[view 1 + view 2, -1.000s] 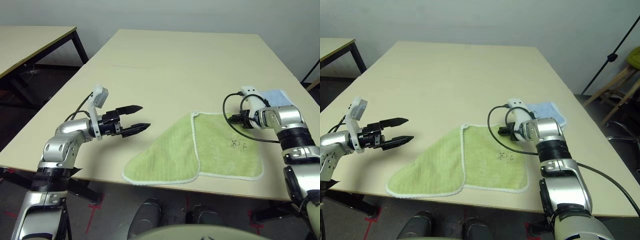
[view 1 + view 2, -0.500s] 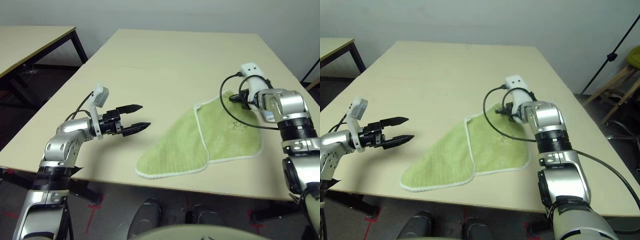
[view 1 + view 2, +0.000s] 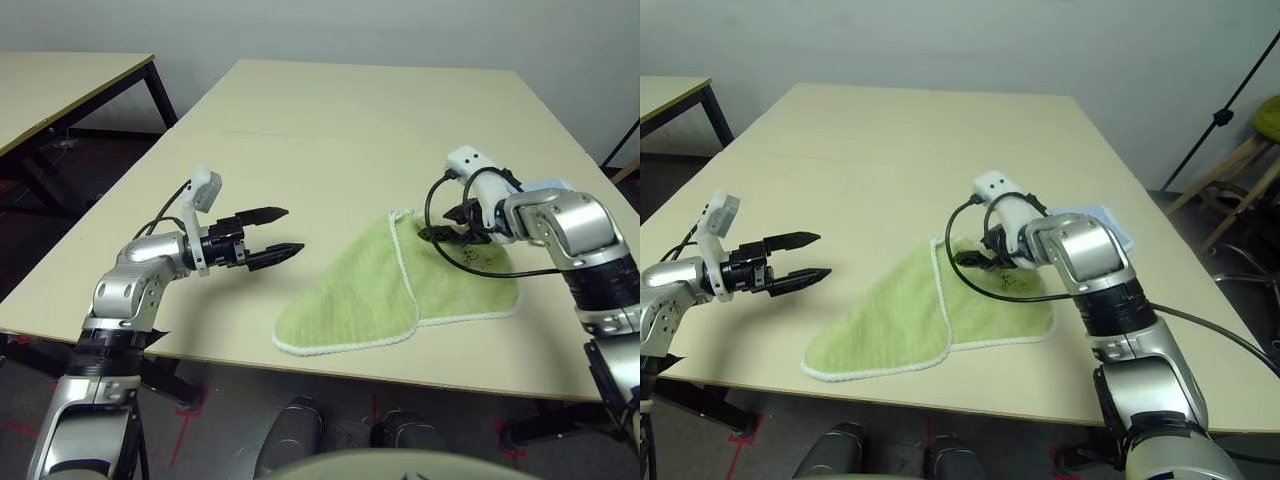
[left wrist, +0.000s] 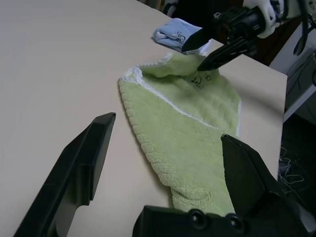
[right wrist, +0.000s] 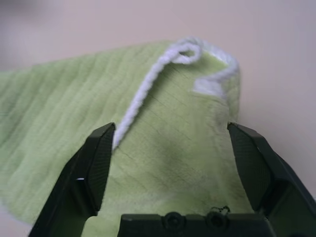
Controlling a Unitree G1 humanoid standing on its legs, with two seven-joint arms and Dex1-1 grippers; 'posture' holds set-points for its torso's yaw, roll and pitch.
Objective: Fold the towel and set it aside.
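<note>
Two layers of the towel [image 3: 400,280] lay folded near the counter [image 3: 330,130] front edge, the blue cloth [image 4: 173,33] just beyond its far corner. Right gripper [image 3: 447,230] hovered over that corner, fingers spread, holding nothing. Left gripper [image 3: 277,233] hung well left of the towel, fingers spread and empty

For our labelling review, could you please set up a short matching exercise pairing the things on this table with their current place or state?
Things:
1. towel
2. blue cloth
3. left gripper
4. right gripper

States:
A. open, above bare table, apart from both cloths
B. folded over, lying flat
C. open, just above the towel's far corner
D. beyond the towel, near the right arm

Pairs: 1-B, 2-D, 3-A, 4-C
</note>
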